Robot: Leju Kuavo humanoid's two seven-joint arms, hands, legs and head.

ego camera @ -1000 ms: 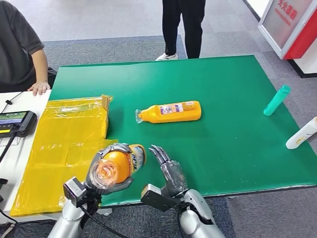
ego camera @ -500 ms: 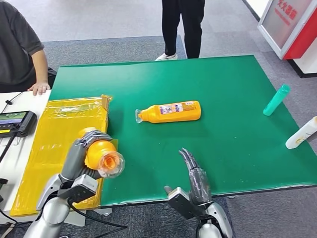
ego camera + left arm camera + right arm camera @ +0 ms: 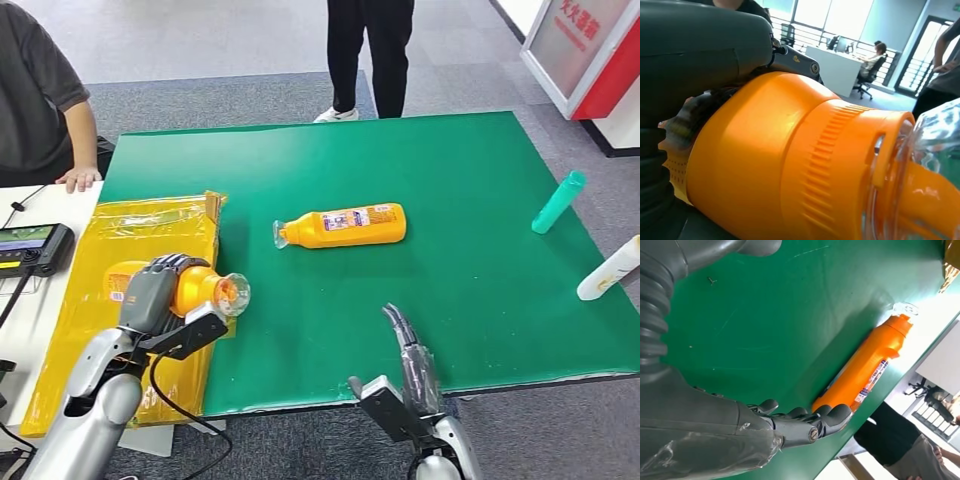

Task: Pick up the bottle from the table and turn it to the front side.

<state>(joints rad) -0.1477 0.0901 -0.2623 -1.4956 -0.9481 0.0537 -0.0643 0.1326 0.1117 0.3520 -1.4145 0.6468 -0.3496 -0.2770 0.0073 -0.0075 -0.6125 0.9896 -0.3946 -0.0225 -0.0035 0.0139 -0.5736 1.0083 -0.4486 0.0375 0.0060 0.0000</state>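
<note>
No lettering on the bottle label (image 3: 355, 217) is legible.

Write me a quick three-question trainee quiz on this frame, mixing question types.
1. True or false: the left hand holds an orange bottle over the yellow bag.
2. Which item lies nearest the table's right edge? A) teal bottle B) white bottle C) second orange bottle
3. Fill in: the right hand holds ____.

Key: 1 true; 2 B; 3 nothing, with its fingers apart near the table's front edge.
</note>
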